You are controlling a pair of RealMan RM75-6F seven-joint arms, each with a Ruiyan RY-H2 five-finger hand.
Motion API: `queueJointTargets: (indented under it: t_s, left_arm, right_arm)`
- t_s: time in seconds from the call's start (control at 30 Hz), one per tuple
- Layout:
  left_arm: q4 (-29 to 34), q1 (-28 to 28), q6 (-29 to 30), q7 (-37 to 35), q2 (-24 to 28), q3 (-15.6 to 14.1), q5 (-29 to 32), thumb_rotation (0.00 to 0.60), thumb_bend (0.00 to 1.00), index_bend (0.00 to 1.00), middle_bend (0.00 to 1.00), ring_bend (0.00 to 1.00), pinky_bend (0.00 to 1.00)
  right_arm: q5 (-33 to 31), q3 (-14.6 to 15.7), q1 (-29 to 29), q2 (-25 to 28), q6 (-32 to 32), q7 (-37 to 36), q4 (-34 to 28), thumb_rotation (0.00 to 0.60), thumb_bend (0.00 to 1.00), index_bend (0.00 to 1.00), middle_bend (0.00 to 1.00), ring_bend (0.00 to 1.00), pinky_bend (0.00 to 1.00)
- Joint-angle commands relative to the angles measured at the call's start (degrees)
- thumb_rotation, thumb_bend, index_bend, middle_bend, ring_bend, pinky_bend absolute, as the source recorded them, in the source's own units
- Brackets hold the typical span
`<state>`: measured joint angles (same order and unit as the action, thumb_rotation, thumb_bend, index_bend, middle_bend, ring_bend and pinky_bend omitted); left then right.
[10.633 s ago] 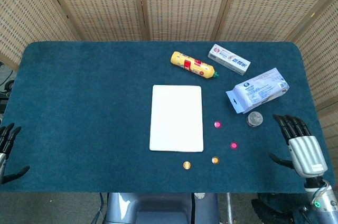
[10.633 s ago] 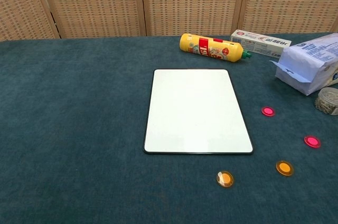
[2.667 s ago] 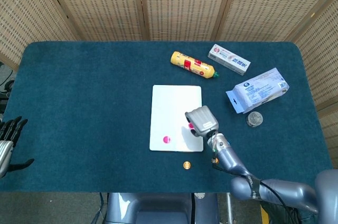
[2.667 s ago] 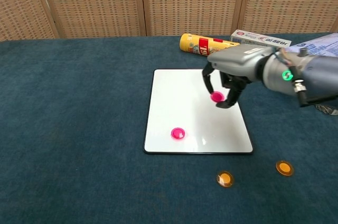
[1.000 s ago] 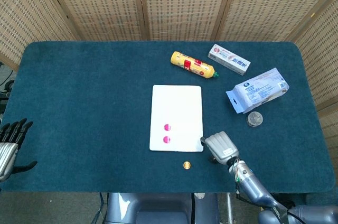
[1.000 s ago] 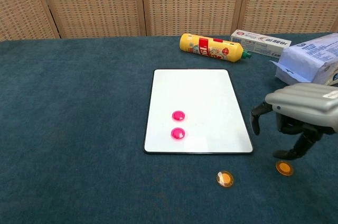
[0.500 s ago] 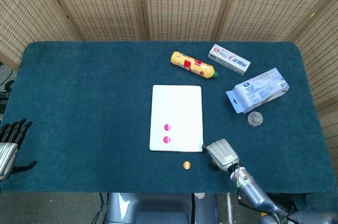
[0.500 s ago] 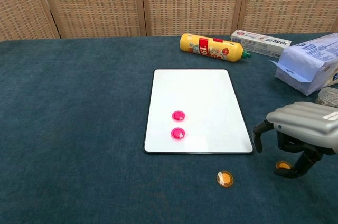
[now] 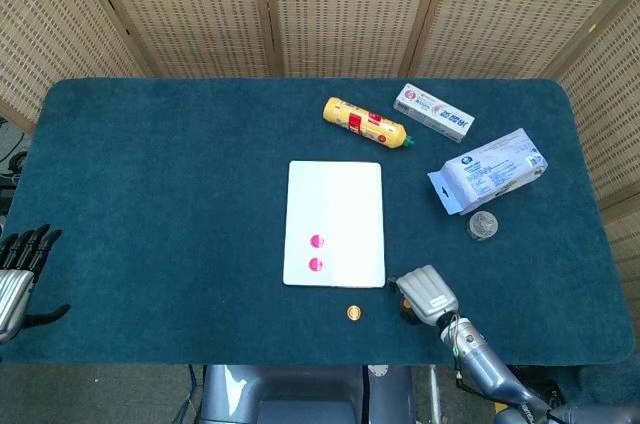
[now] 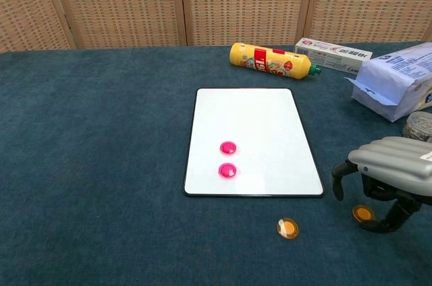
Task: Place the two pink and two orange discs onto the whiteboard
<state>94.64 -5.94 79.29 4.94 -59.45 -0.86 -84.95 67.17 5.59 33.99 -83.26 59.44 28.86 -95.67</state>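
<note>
The whiteboard (image 9: pixel 345 194) (image 10: pixel 250 114) lies flat mid-table. Two pink discs sit on its near left part, one (image 9: pixel 316 241) (image 10: pixel 228 147) just behind the other (image 9: pixel 316 264) (image 10: pixel 228 170). One orange disc (image 9: pixel 353 312) (image 10: pixel 287 228) lies on the cloth in front of the board. The second orange disc (image 10: pixel 362 214) lies on the cloth under my right hand (image 9: pixel 427 294) (image 10: pixel 395 171), whose fingers arch down around it with gaps showing; the thumb tip stands at the disc's front edge. My left hand (image 9: pixel 15 274) hangs at the table's left edge, fingers spread, holding nothing.
A yellow bottle (image 9: pixel 366 124) (image 10: pixel 270 58) and a toothpaste box (image 9: pixel 433 111) (image 10: pixel 334 53) lie behind the board. A white packet (image 9: pixel 488 169) (image 10: pixel 395 83) and a small round jar (image 9: pixel 483 225) (image 10: pixel 420 126) are at the right, close behind my right hand.
My right hand has moved left toward the board, sinking lower over the right orange disc. The pink discs have moved from the cloth onto the board; the orange discs and the left hand have hardly moved.
</note>
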Motion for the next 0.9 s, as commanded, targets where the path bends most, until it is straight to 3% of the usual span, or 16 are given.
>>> queueJointTargets:
  t_s: [0.03,0.5,0.9]
  left_arm:
    - [-0.02,0.02,0.04,-0.02,-0.02,0.02,0.04,0.600,0.00,0.00,0.00,0.00,0.00]
    - [-0.02,-0.13,-0.35,0.28,-0.11,0.06,0.36,0.600,0.00,0.00,0.00,0.00,0.00]
    - [0.03,-0.17,-0.52,0.60,-0.23,0.03,0.52,0.600,0.00,0.00,0.00,0.00,0.00]
  right_arm:
    - [-0.07,-0.19,-0.19,-0.14,-0.46,-0.06,0.50,0.600,0.31,0.42,1.00,0.94,1.00]
    - [0.68,-0.47,-1.53,0.02,-2.09,-1.36,2.89,0.600,0.31,0.42,1.00,0.94,1.00]
    - [1.71,-0.74,-2.56,-0.06,-3.36,-3.22,4.86,0.600,0.36,0.56,1.00,0.94,1.00]
